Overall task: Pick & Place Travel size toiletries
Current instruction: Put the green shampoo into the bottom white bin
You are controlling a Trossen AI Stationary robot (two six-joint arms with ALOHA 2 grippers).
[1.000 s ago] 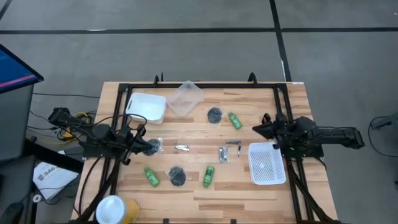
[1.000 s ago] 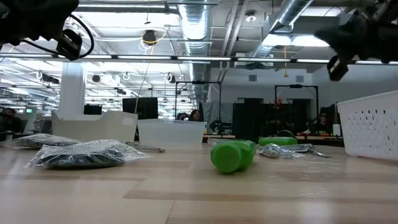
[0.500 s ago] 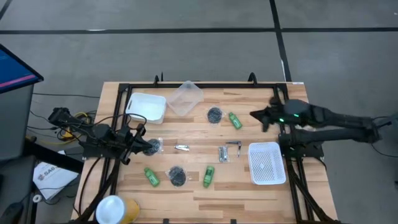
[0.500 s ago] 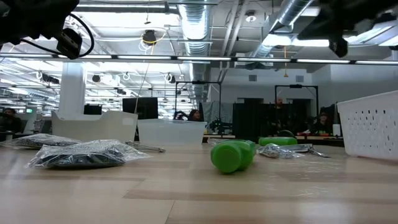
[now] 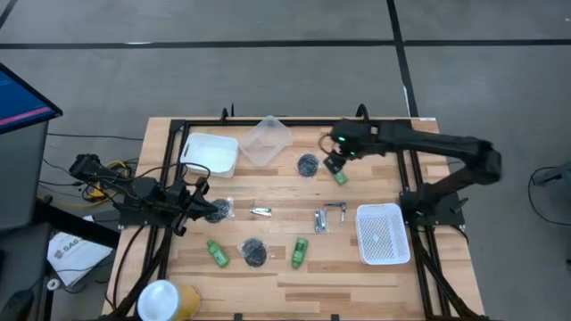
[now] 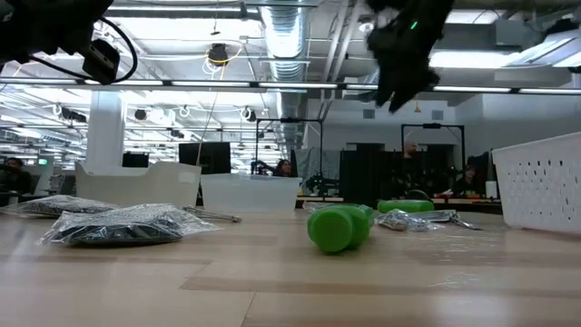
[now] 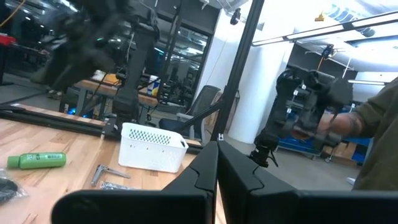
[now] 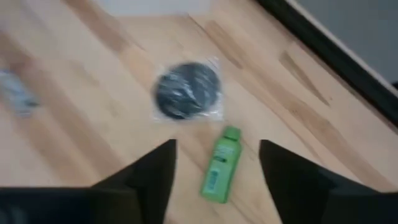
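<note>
Green bottle [image 5: 337, 173] lies flat on table [image 5: 428, 276] near back-right, just beside wrapped dark round jar [image 5: 308, 165]. Right hand [image 5: 336, 160] hangs directly over that bottle, not touching; fingers [image 8: 152, 171] spread wide, bottle seen between them in right wrist view [image 8: 220, 165], jar [image 8: 188, 91] just beyond.

2 more green bottles front-centre: one [image 5: 217, 253] front-left, one [image 5: 299, 252] front-mid, both on their sides. 2nd wrapped jar [image 5: 253, 251] between them. 3rd wrapped jar [image 5: 219, 209] at left edge, at the tip of left hand [image 5: 198, 209]; contact unclear. Left hand fingers pressed together per left wrist view [image 7: 217, 171], nothing pinched that I can see.

Silver grooming tools mid-table: small piece [image 5: 260, 211] left of centre, bagged piece [image 5: 320, 219] and L-shaped piece [image 5: 335, 209] to its right, near white mesh basket [image 5: 383, 234].

Basket sits at right side of table. Clear plastic tub [image 5: 267, 140] at back centre, white tray [image 5: 211, 153] just left of it. Yellow-and-white object [image 5: 166, 300] at front-left corner.

Low view: nearest bottle [image 6: 338, 226] on side, wrapped jar [image 6: 118, 227] to its left, right hand [image 6: 399, 54] overhead.
</note>
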